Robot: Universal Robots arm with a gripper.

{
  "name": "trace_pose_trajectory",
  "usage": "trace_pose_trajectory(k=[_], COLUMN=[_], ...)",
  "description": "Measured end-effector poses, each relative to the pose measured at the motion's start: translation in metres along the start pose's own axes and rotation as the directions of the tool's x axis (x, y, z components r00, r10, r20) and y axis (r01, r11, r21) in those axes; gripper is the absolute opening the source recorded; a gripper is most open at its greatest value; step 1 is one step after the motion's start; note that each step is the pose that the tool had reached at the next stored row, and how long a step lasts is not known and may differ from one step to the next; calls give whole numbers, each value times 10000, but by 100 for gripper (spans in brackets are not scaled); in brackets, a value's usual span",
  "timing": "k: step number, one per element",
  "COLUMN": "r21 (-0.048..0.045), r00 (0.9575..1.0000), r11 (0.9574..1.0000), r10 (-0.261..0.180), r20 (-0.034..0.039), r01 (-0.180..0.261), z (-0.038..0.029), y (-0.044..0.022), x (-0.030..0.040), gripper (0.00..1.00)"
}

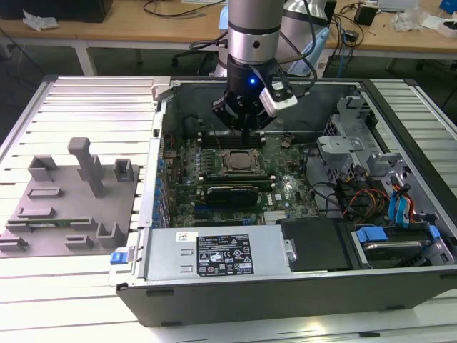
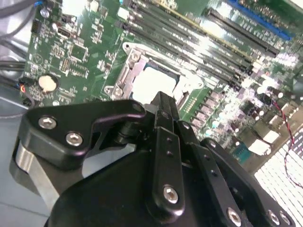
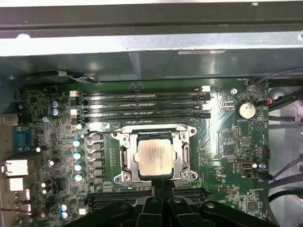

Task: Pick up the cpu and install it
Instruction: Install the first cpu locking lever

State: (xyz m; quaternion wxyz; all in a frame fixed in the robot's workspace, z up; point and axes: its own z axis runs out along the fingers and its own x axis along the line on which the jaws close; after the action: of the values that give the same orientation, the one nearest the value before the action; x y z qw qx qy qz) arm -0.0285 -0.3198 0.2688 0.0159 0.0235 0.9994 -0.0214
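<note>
First wrist view: cpu (image 3: 155, 156) in socket (image 3: 124, 158), end effector (image 3: 163, 184) beside.

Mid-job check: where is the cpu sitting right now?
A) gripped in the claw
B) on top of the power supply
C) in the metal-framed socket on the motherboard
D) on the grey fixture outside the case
C: in the first wrist view the cpu lies flat inside the socket on the motherboard, with the claw at the socket's edge.
</note>
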Motion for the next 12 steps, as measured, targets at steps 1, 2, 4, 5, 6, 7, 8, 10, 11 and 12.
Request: trace_pose_trajectory(k=[1,2,4,5,6,7,8,10,11,12], r21=[-1,0,14,20,19,20,19,17,15,16], r00=[10000,10000,9997,9993,9993,9993,9993,9993,9993,9993], r11=[10000,10000,10000,10000,10000,10000,10000,10000,10000,10000], r10=[0,-1,-11,-17,-16,-16,-16,-16,-17,-17], r20=[1,0,-243,-367,-368,-367,-367,-367,-366,-365], r01=[0,1,11,18,17,17,17,17,18,17], z=[0,0,0,0,1,1,1,1,2,0], y=[0,0,0,0,0,0,0,0,0,-3], x=[0,0,-2,-3,-3,-3,-3,1,19,54], gripper=[11,11,11,11,11,11,11,11,11,11])
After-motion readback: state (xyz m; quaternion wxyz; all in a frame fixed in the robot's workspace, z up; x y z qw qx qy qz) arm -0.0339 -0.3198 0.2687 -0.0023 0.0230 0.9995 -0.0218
